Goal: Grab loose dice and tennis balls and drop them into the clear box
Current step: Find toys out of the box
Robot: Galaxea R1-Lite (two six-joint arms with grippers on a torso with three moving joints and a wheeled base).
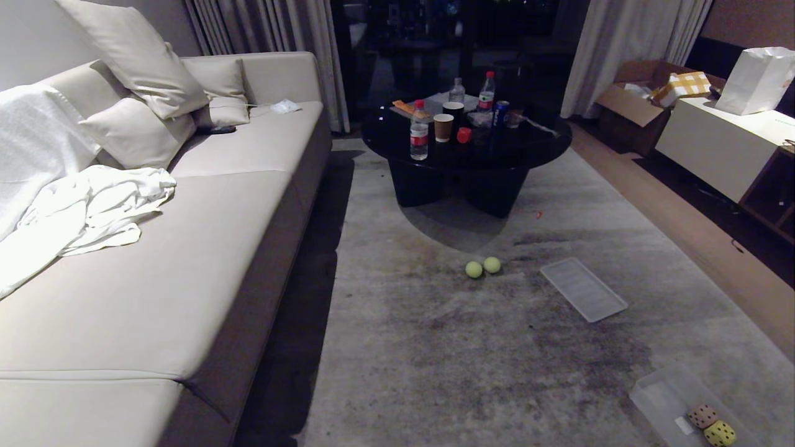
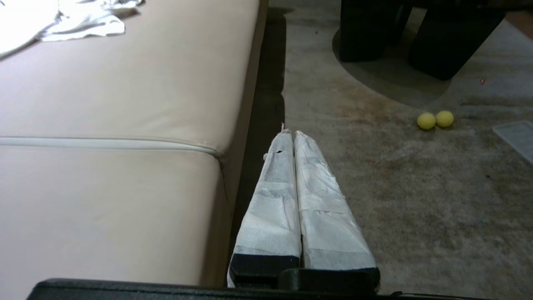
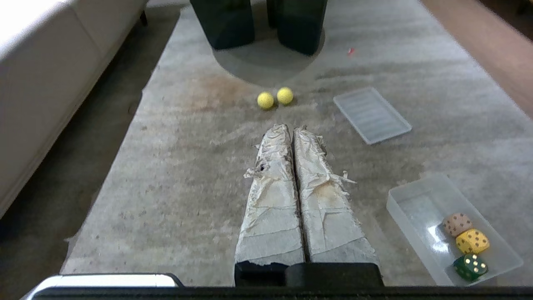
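While both arms hang low with nothing held, the left pincer (image 2: 293,134) has its taped fingers pressed together above the rug edge beside the sofa (image 1: 186,261), and the right pincer (image 3: 290,128) is likewise closed and empty over the rug (image 1: 472,347). Two tennis balls (image 1: 482,267) lie touching each other on the rug, just in front of the dark round table (image 1: 466,143); they sit beyond the right pincer's tips, slightly to its left, and well off to the right of the left pincer. Right of the balls lies the flat ribbed lid (image 1: 582,289). Nearer and further right stands the clear box (image 3: 420,208), beside the right pincer. Inside it rest three dice in a row: a tan die (image 3: 457,224), a yellow die (image 3: 472,241) and a dark green die (image 3: 470,267).
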